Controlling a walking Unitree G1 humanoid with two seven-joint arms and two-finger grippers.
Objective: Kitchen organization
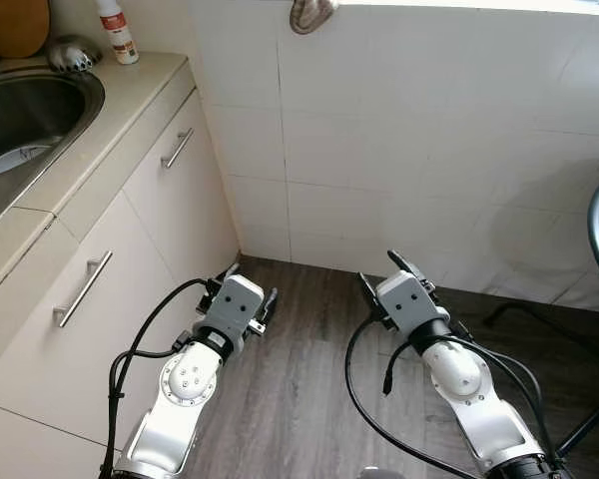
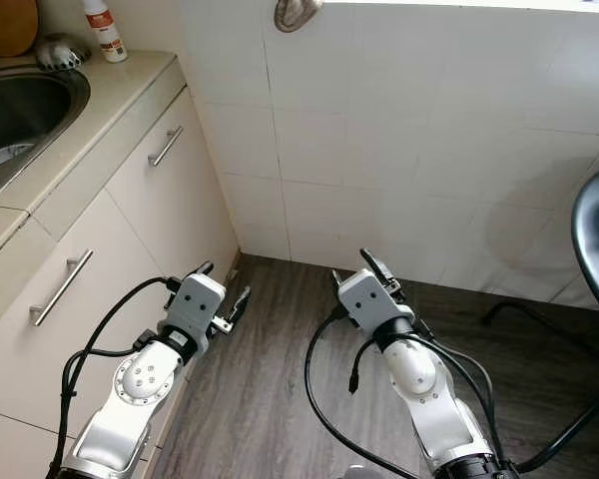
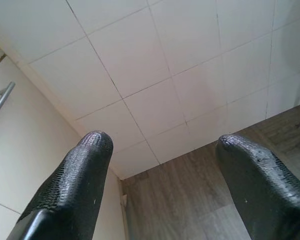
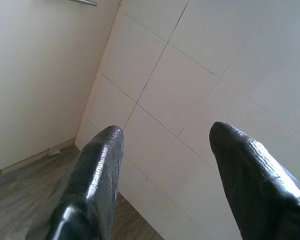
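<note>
- Left gripper (image 1: 248,292) reaches forward low over the wood floor (image 1: 309,379), beside the cabinet (image 1: 170,200), fingers spread, holding nothing.
- Right gripper (image 1: 391,279) points toward the tiled wall (image 1: 429,150), fingers apart, empty.
- A bottle (image 1: 117,30) stands on the counter (image 1: 130,85) by the sink (image 1: 30,120).

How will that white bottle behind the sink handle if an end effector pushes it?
The bottle is tall and narrow and stands upright, so a push high up would probably tip it. It looks like plastic, so likely light and not fragile. It sits near the counter back edge by the wall, so it may slide little.
</note>
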